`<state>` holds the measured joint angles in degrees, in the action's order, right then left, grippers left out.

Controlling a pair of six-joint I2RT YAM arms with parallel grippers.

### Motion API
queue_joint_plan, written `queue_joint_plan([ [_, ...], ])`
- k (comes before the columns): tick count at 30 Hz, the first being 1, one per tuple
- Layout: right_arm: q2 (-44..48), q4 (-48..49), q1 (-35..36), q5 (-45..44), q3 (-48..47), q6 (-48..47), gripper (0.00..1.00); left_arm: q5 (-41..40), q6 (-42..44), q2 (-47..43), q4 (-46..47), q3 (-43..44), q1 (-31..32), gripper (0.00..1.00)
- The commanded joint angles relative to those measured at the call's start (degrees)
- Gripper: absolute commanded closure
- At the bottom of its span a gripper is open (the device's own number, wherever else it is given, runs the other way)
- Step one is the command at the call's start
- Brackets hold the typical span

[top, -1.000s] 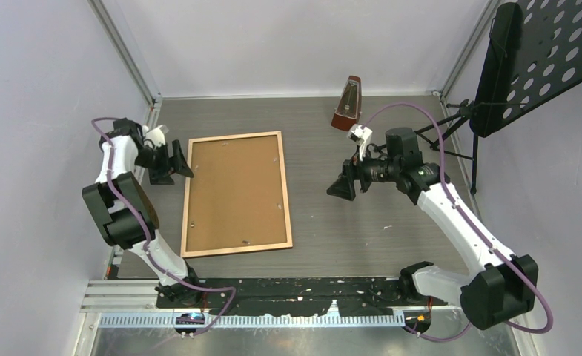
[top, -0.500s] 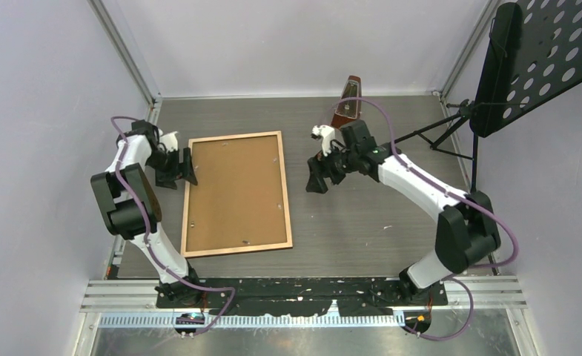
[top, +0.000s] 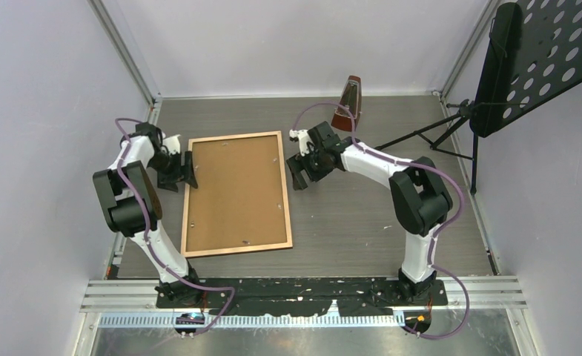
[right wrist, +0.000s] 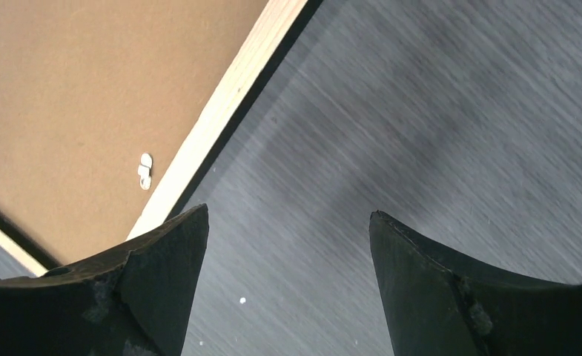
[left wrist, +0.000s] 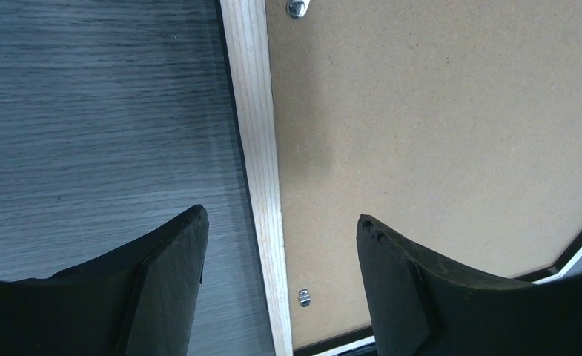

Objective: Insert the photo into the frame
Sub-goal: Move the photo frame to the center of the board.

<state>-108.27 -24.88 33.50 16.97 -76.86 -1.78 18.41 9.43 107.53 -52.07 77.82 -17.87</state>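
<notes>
The frame [top: 185, 194] lies face down on the table, its light wood border around a brown hardboard backing [top: 234, 193]. My left gripper [top: 186, 170] is open, its jaws straddling the frame's left border [left wrist: 258, 148], with small metal clips [left wrist: 303, 297] on the backing. My right gripper [top: 296, 172] is open over bare table just right of the frame's right border [right wrist: 228, 104]; a white clip [right wrist: 145, 170] shows there. The photo is out of view.
A brown wooden metronome [top: 347, 104] stands at the back of the table. A black music stand [top: 525, 59] with tripod legs [top: 436, 137] is at the right. White walls enclose the table [top: 362, 215].
My right arm has swung left across the table, from mid-right to just beside the frame's right border. My left gripper has lowered at the frame's left border.
</notes>
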Motion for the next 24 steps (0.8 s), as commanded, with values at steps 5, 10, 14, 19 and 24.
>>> queue_joint_plan([
  [5,-6.17,1.84,1.82,0.50,-8.53,4.64,0.15,-0.18,0.47,-0.94,1.34,-0.32,0.22,0.29],
  [10,-10.56,1.69,2.61,1.18,-13.06,7.18,0.17,0.10,0.56,-1.88,0.83,-0.47,0.27,0.29],
  [14,-13.46,1.20,2.92,0.95,-15.60,9.13,0.20,-0.29,1.09,-2.83,0.77,-0.45,0.20,0.29],
  [19,-15.77,1.29,3.24,1.01,-16.75,11.29,0.27,-0.66,1.72,-3.75,0.58,-0.32,0.25,0.29],
  [24,-16.80,1.61,4.03,1.35,-16.52,12.39,0.40,-0.34,1.63,-4.14,0.44,-0.26,0.20,0.29],
])
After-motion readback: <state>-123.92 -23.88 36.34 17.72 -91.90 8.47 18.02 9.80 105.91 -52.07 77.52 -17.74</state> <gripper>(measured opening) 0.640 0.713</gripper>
